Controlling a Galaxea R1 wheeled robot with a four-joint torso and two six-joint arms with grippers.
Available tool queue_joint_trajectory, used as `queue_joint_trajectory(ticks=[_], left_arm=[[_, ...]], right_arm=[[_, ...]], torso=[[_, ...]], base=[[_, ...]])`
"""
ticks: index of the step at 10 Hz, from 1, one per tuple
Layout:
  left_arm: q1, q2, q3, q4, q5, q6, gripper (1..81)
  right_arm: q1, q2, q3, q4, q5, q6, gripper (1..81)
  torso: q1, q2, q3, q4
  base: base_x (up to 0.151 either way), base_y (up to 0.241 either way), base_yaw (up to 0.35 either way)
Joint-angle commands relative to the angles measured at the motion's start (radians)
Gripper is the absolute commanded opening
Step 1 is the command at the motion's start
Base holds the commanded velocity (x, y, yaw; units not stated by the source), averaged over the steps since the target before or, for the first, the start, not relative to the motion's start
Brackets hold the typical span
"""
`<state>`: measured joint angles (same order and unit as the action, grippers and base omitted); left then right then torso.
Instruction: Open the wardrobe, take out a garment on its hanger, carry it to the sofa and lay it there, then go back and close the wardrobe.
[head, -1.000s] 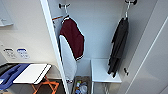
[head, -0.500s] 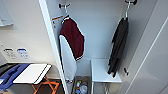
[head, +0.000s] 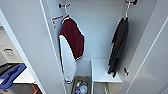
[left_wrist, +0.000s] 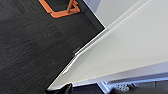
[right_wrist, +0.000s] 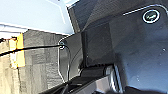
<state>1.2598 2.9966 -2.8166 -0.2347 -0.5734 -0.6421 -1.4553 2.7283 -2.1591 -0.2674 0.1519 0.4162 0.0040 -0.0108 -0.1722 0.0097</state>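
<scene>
Inside the open wardrobe (head: 100, 32) hang two garments: one black garment (head: 119, 47), one maroon jacket (head: 72, 45); pincer states unclear.

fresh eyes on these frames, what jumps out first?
The wardrobe stands open, both doors swung wide. On its left side hangs a maroon jacket with white sleeves, from a white hanger; on the right side the dark garment hangs long from its own hanger. Low in the middle sits a small white shelf.

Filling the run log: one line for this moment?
wardrobe: open | garment: hanging on hanger, right side | maroon jacket: hanging left | hands: state unclear
</scene>
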Motion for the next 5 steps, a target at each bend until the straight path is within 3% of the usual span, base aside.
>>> queue_joint_trajectory(ticks=[1,2,3,5], left_arm=[[-0.013,-0.020,0.002,0.061,0.033,0.036,81.1],[0.002,-0.031,0.005,0.273,0.063,0.079,81.1],[0.013,-0.066,0.026,0.505,0.070,0.066,81.1],[0.031,-0.160,0.142,0.871,0.125,-0.004,81.1]], right_arm=[[0.040,-0.003,0.019,-0.018,-0.046,-0.007,81.1],[0.042,0.001,0.015,-0.018,-0.046,-0.010,81.1],[0.040,0.006,0.001,-0.018,-0.046,-0.013,81.1],[0.042,0.033,-0.052,-0.029,-0.097,-0.013,81.1]], torso=[[0.000,0.000,0.000,0.000],[0.000,0.000,0.000,0.000],[0.000,0.000,0.000,0.000],[0.000,0.000,0.000,0.000]], base=[[0.000,0.000,0.000],[0.000,0.000,0.000],[0.000,0.000,0.000],[0.000,0.000,0.000]])
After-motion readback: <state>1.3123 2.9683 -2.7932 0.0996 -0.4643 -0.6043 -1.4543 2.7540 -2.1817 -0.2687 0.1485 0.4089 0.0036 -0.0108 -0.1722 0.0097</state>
